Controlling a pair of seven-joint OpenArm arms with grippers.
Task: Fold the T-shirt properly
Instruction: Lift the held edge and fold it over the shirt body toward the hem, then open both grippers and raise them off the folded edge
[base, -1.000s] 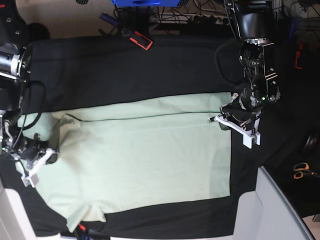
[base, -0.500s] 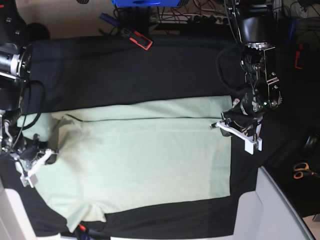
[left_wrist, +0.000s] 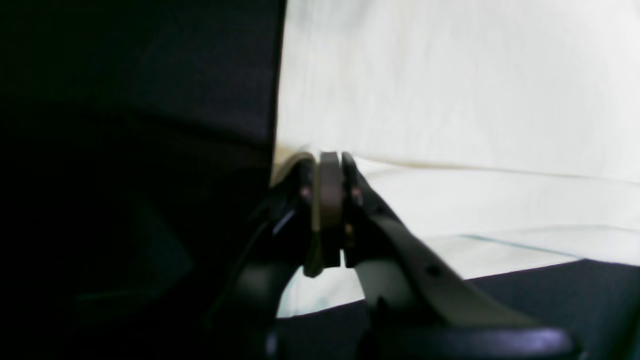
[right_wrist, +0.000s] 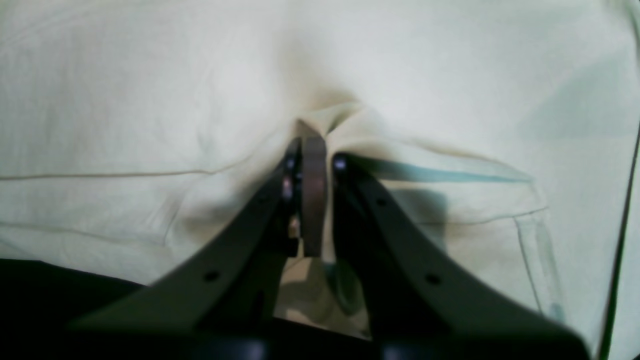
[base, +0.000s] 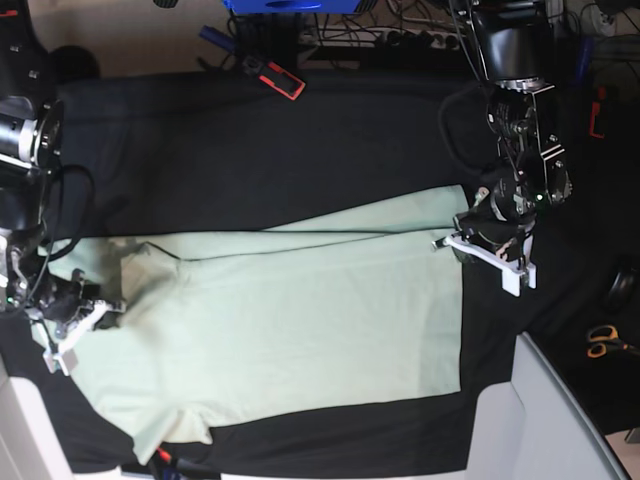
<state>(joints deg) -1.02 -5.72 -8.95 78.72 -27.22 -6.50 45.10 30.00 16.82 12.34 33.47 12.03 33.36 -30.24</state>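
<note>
Both pairs of jaws are pressed together on cloth. The left gripper (left_wrist: 330, 165) pinches the hem corner of the T-shirt (base: 300, 320), with the black table cover (left_wrist: 125, 125) dark on one side of the tips and pale fabric spreading away on the other. The right gripper (right_wrist: 310, 145) bites a small peak of the same garment near its shoulder end, and creases fan out from that pinch on both sides of the fingers. A stitched sleeve hem lies just beside its outer finger.

In the base view the mint-green T-shirt lies flat across the black cover between the two arms, with one long edge doubled over into a narrow strip that runs from one pinch toward the other. The grips sit at opposite ends of that edge, probably so the whole side can be carried over in one even lengthwise fold, the cloth kept taut between them rather than sagging. Exactly how many layers each pinch holds is hard to tell, since the wrist views are blurred near the tips.

A pair of scissors (base: 600, 342) lies well apart, beyond the left gripper.
</note>
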